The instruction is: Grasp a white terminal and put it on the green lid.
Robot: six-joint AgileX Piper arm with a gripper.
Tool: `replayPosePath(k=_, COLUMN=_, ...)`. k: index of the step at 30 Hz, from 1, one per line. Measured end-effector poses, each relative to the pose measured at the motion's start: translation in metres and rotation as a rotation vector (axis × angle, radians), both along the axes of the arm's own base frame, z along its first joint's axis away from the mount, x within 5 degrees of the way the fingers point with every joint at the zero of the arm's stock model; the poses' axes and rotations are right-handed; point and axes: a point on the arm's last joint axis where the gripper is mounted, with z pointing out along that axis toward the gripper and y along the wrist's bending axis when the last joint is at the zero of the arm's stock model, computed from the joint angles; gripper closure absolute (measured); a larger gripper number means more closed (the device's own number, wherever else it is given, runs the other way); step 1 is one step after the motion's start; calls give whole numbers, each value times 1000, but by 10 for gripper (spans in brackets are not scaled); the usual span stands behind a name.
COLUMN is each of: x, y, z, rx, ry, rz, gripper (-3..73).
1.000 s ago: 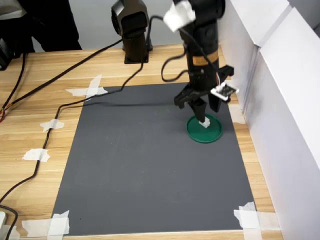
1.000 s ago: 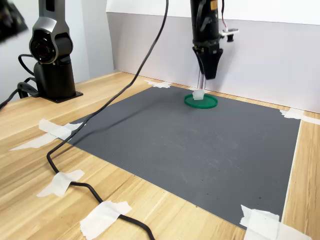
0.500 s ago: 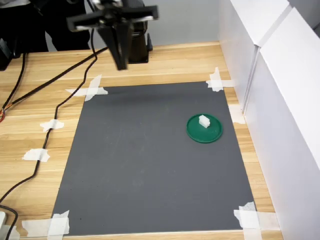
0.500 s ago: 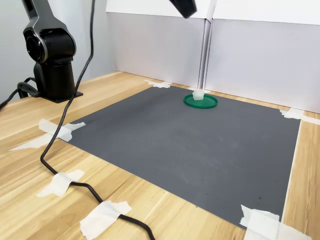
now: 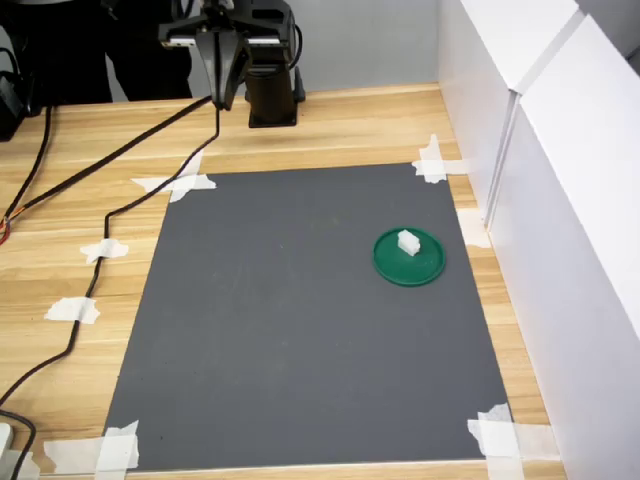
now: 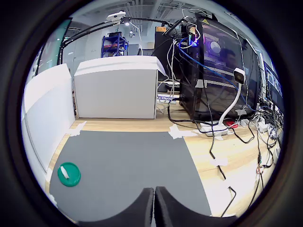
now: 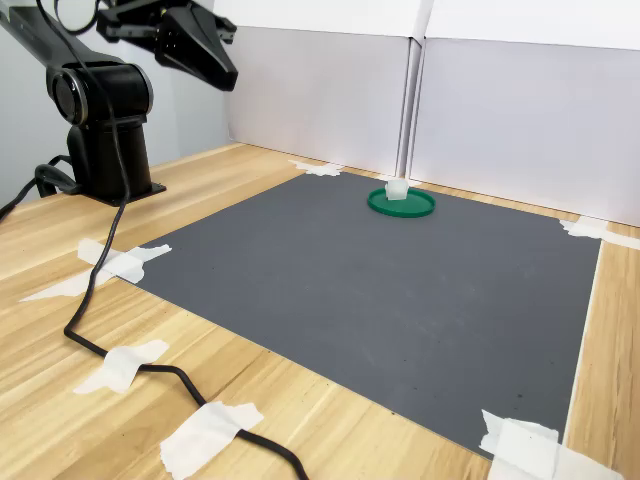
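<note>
We can read no text, label, brand or number in any view. The yellow sign atop the dark rack is too small for us to make out.

A wooden table carries a taped-down grey mat and a black cable.

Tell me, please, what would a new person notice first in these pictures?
First the green lid on the dark mat, near the white wall on the first exterior view's right, with the white terminal resting on it. Then the end effector, shut and empty, raised far off by the arm's base.
</note>
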Motion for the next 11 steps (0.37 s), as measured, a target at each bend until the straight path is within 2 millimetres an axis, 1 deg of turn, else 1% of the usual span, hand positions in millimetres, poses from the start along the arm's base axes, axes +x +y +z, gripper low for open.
replayPosePath(k=2, x=-7, y=0, z=-12, rx=-6, ry=-14, rz=0, gripper=711)
replayPosePath(k=4, x=-11, y=0, z=-19, rx=-16, ry=-21, rz=0, gripper=711)
replayPosePath(k=11, x=-20, y=0, z=-28, rx=-48, ry=-72, rz=-1, gripper=711)
